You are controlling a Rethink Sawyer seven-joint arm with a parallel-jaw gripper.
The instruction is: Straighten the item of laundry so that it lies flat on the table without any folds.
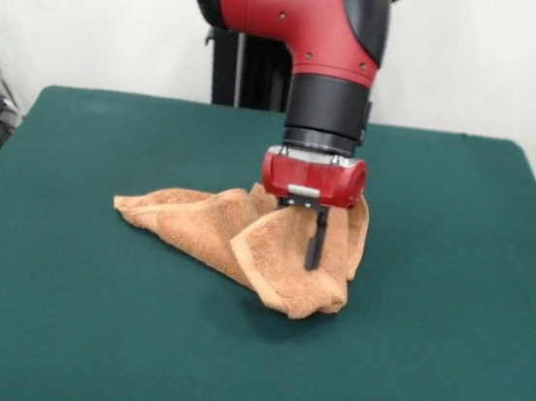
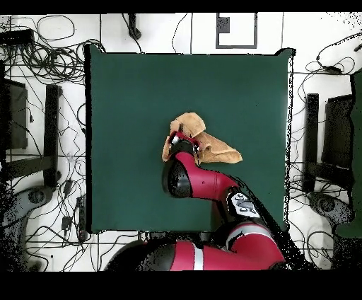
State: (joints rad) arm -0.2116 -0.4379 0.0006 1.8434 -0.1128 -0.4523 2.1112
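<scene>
White wall behind green table [image 1: 59,312]; crumpled towel [image 1: 197,221] mid-table; claw [image 1: 312,255] on it, grip state unclear.

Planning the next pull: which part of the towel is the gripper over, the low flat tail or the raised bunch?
The raised bunch of the towel. The gripper comes down onto it; the tail lies low, off to one side.

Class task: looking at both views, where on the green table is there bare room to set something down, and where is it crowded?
Bare cloth rings the table on all sides, out to every edge. The crowded spot is near the middle: the crumpled towel with the gripper down on it.
</scene>
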